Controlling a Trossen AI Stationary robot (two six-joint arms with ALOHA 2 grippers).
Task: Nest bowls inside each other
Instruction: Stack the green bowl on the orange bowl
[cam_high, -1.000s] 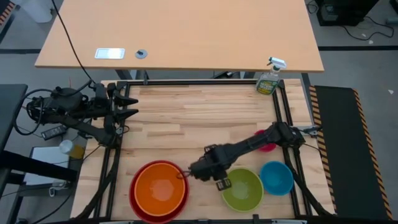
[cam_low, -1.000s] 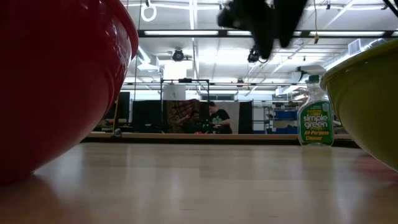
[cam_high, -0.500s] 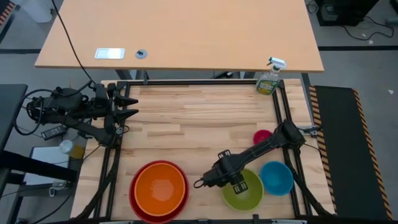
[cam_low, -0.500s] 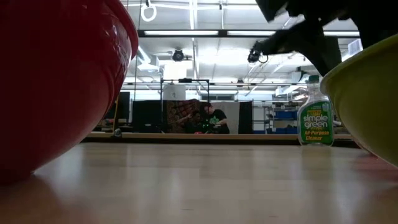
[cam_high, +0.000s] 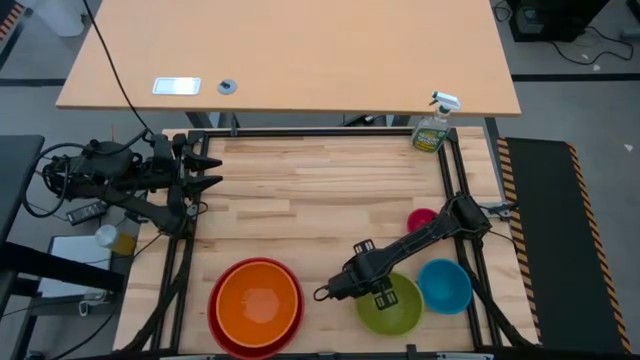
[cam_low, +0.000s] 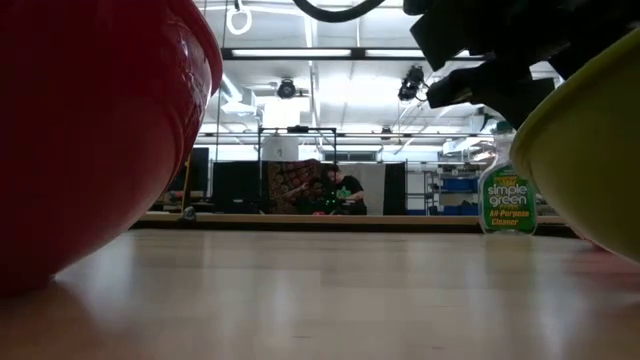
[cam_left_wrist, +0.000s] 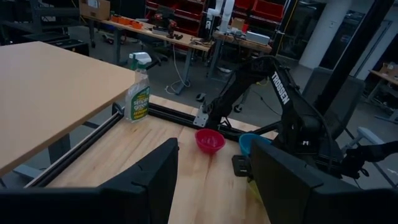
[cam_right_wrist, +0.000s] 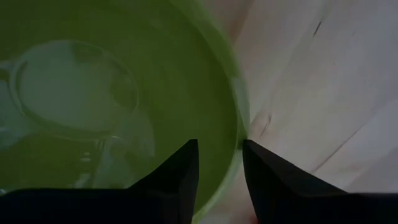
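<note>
The green bowl (cam_high: 397, 310) sits on the table's near right part. My right gripper (cam_high: 380, 291) points down over its far-left rim, open, with one finger on each side of the rim (cam_right_wrist: 239, 127). The orange bowl (cam_high: 258, 303) lies inside the red bowl (cam_high: 214, 302) at the near middle. The blue bowl (cam_high: 446, 285) stands just right of the green one, and the pink bowl (cam_high: 421, 219) stands farther back. My left gripper (cam_high: 212, 170) waits open at the table's far left. My right gripper comes at the green bowl from above, pointing down, with one finger (cam_right_wrist: 177, 177) inside the bowl and the other (cam_right_wrist: 273, 180) outside. The outer finger lies against the rim's outer edge (cam_right_wrist: 242, 142). A strip of green wall shows between the rim and the inner finger. The bowl's base is on the table.
A green spray bottle (cam_high: 433, 128) stands at the table's far right corner. Black frame rails run along the table's left and right sides. Bare wood lies across the middle and far part of the table. A second table stands beyond the far edge.
My right gripper has gone from the gap beside the red and orange bowls toward the table's right and near edge. It has sunk and tipped more steeply onto the green bowl's rim. In the low view the green bowl's rim now stands steeper.
</note>
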